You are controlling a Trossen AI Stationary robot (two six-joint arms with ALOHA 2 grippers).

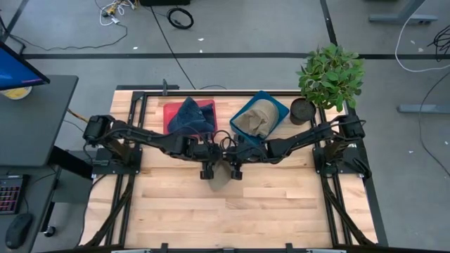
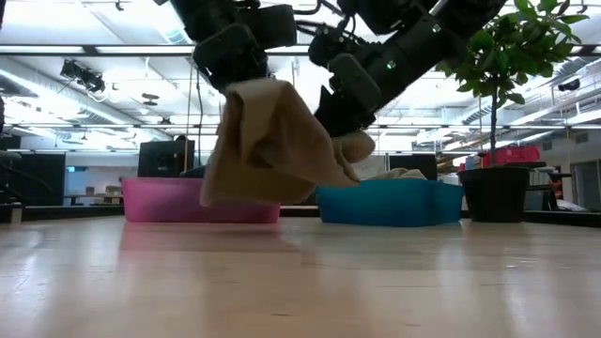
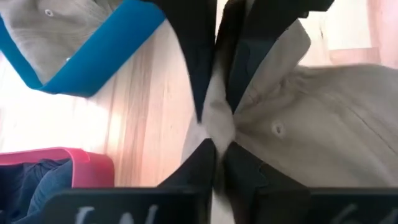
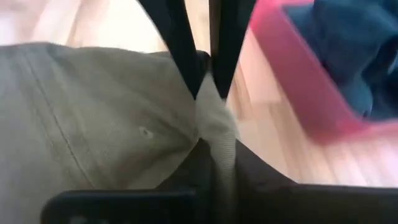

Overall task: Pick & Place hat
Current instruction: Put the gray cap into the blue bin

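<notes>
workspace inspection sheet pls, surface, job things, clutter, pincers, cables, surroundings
surface: wooden table, bare at the front
job's things: tan hat held off the table between both arms; blue bin holds another tan hat; pink bin holds a dark blue hat
clutter: potted plant at the back right corner
pincers: left pincer and right pincer both shut on the tan hat
cables: loose on the floor behind the table
surroundings: desk with monitor to the left
</notes>
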